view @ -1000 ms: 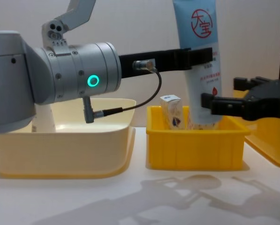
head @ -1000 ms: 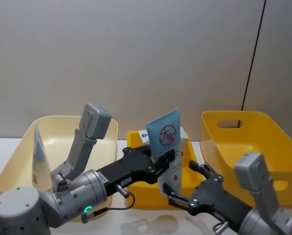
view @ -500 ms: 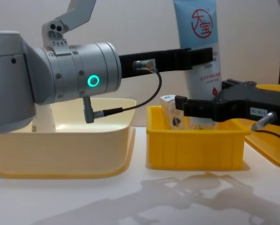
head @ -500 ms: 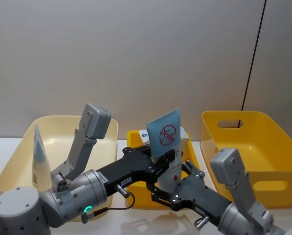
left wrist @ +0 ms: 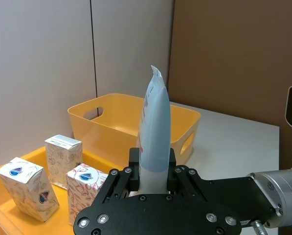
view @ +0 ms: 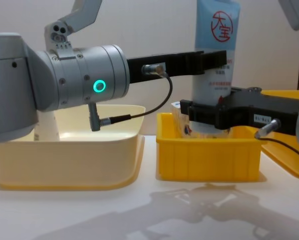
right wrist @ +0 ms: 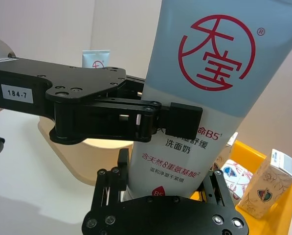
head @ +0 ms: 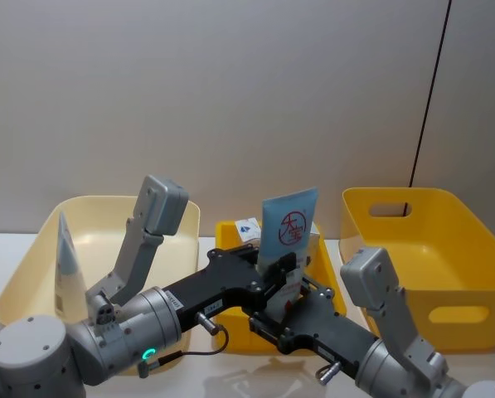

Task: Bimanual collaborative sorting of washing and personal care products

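A light-blue squeeze tube (view: 217, 47) with a red round logo stands upright above the small yellow tray (view: 209, 160), crimped end up. My left gripper (view: 212, 56) is shut on its middle. My right gripper (view: 205, 112) is shut on its lower part, just above the tray. In the right wrist view the tube (right wrist: 209, 93) has the left gripper's finger (right wrist: 185, 120) across it and my right gripper (right wrist: 169, 183) clamping its base. White cartons (left wrist: 62, 154) (left wrist: 26, 193) (left wrist: 84, 188) printed red and blue stand in the tray. Another tube (head: 65, 257) leans in the cream bin (head: 106, 201).
The cream bin (view: 64, 160) sits left of the tray and a large yellow bin (head: 446, 249) sits right of it. My left arm's grey body (view: 54, 75) hangs large above the cream bin. A white table runs along the front.
My right gripper slid in from the right and closed on the tube's lower part. The tube went from tilted to upright and turned slightly. The left arm stayed put.
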{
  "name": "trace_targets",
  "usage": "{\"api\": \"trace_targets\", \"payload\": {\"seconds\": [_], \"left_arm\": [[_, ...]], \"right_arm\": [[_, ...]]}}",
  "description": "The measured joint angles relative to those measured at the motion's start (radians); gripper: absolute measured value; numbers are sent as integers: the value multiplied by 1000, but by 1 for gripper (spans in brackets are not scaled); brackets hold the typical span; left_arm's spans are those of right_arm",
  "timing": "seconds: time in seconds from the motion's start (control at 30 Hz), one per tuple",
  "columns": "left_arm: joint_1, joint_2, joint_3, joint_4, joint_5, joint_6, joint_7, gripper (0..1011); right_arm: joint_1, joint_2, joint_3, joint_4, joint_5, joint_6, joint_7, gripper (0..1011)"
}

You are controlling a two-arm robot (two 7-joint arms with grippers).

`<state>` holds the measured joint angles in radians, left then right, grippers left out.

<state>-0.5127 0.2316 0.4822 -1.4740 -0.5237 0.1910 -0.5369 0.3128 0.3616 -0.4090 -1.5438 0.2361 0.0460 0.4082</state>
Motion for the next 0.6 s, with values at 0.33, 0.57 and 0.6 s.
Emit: {"api": "trace_targets", "payload": {"seconds": [0.33,0.57,0.6], "left_arm": [[0,0,1,0,0,0,0,528],[0,0,1,0,0,0,0,752],[0,0,0,0,0,0,0,772]], "right_arm": [[1,-3,1,3,-3,0,-3,647],[-9,-1,18,-6,-12,5,-25,608],[-11,-1,20,-7,-14,6,-29,608]]}}
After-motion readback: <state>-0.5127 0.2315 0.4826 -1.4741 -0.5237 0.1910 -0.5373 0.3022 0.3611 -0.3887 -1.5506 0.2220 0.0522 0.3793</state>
